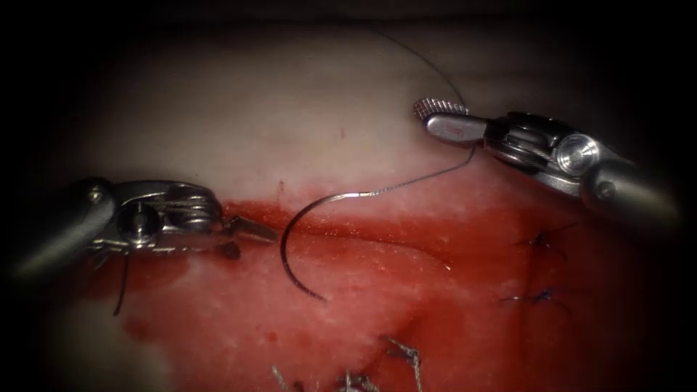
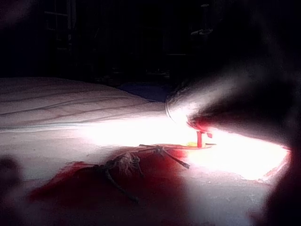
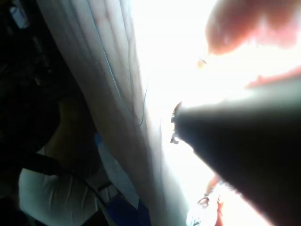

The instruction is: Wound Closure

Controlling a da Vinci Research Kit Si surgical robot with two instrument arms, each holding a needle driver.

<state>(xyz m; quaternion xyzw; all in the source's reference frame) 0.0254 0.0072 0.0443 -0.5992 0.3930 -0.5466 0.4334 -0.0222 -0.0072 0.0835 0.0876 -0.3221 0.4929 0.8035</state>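
The curved needle [image 1: 284,247] lies free on the red, wet tissue [image 1: 305,109], left of the middle, with its point [image 1: 321,298] towards the front; neither tool holds it and it is not in the tissue. Its thread [image 1: 414,179] runs up and right to the right tool [image 1: 425,117], crosses between the parted jaws near their hinge, then arcs away to the back. The ridged face of one jaw is turned up. The left tool [image 1: 255,244] sits just left of the needle, jaws slightly apart and holding nothing.
Two dark blue knotted stitches [image 1: 541,239] [image 1: 541,296] sit on the tissue at the right. Several cut thread ends [image 1: 405,354] lie at the front edge, and thread ends [image 2: 127,164] also lie on the red patch. A dark strand [image 1: 121,290] hangs under the left tool.
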